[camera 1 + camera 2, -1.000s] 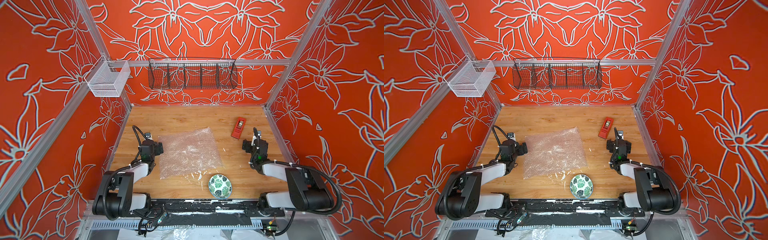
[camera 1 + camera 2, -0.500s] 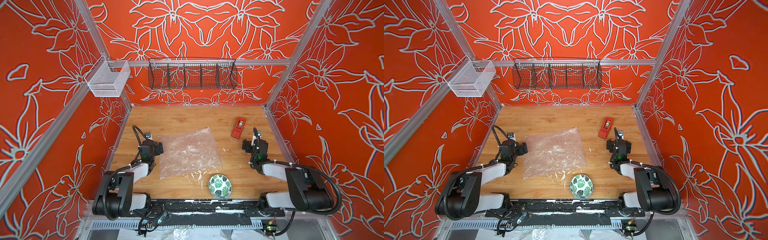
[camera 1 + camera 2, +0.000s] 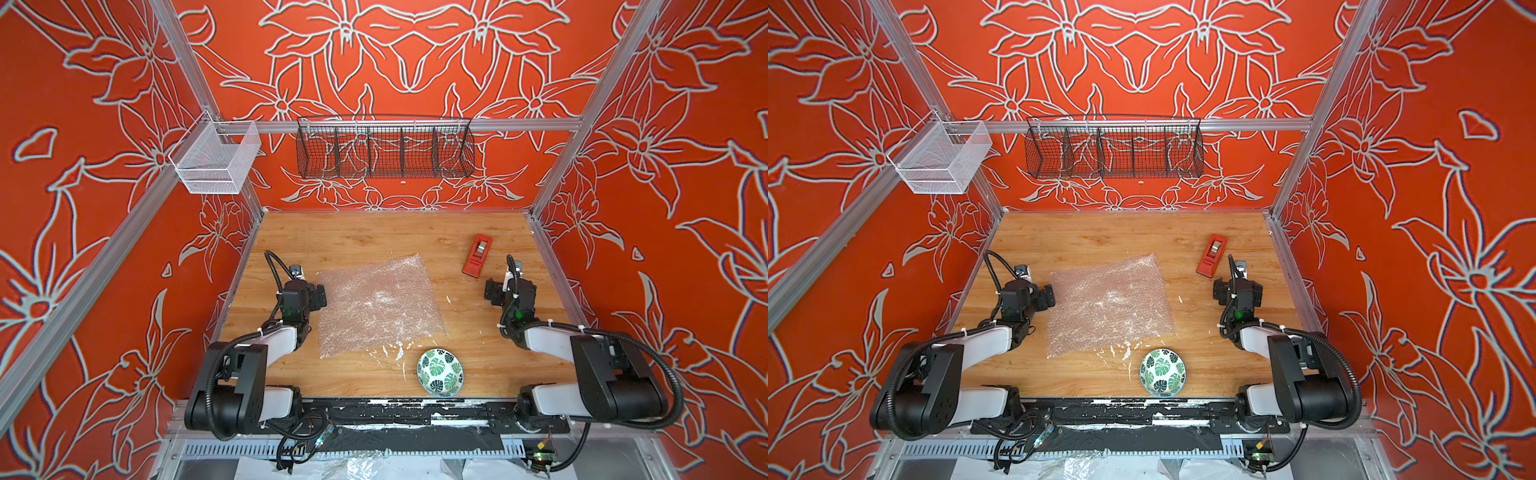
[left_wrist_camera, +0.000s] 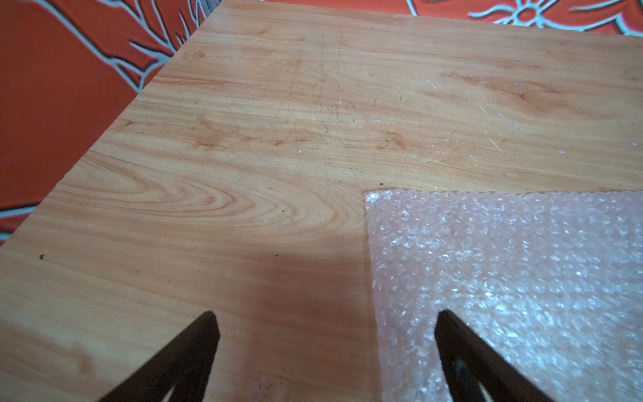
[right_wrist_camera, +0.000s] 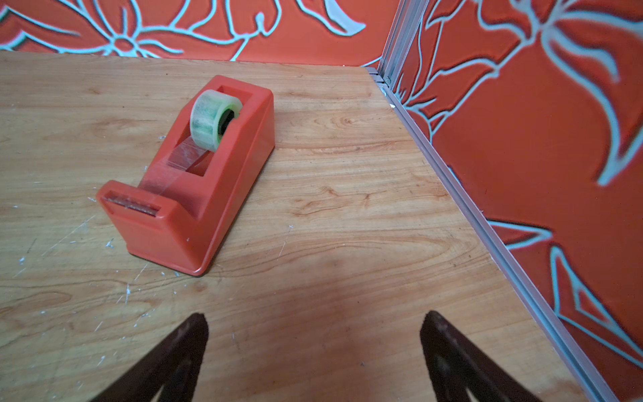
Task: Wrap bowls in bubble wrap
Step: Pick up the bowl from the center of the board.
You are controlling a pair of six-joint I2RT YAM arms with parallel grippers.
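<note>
Where the wooden table (image 3: 374, 237) ran up to the arm bases, the small bowl (image 3: 440, 372) (image 3: 1163, 372) with green monstera-leaf prints and a pale blue rim sat upright near the front edge, touched by neither arm. The bubble wrap (image 3: 376, 305) (image 3: 1108, 305) lay flat in the middle of the table, slightly turned. Its near right corner was close to the bowl but apart from it, and white flecks dotted the wood between them.

The left gripper (image 3: 316, 296) was at the sheet's left edge, toward its far corner. In the left wrist view the left gripper's (image 4: 323, 316) jaws were spread wide with nothing between them. One dark fingertip showed over the bubble wrap (image 4: 504, 278) and the other over bare wood; whether either touched the surface could not be told.

The right gripper (image 3: 496, 291) was well to the right of the sheet, just on the near side of the red tape dispenser (image 3: 477, 254) (image 3: 1212, 254). Its wrist camera showed the right gripper (image 5: 313, 318) likewise wide open and empty above bare wood. The tape dispenser (image 5: 188, 181) stood ahead of it, with a strip running from the clear tape roll (image 5: 212, 120) down to the cutter.

On the back rail hung a black wire basket (image 3: 384, 147) with dividers, and a white mesh basket (image 3: 216, 160) hung at the left corner, against red walls patterned with pale flower outlines.
</note>
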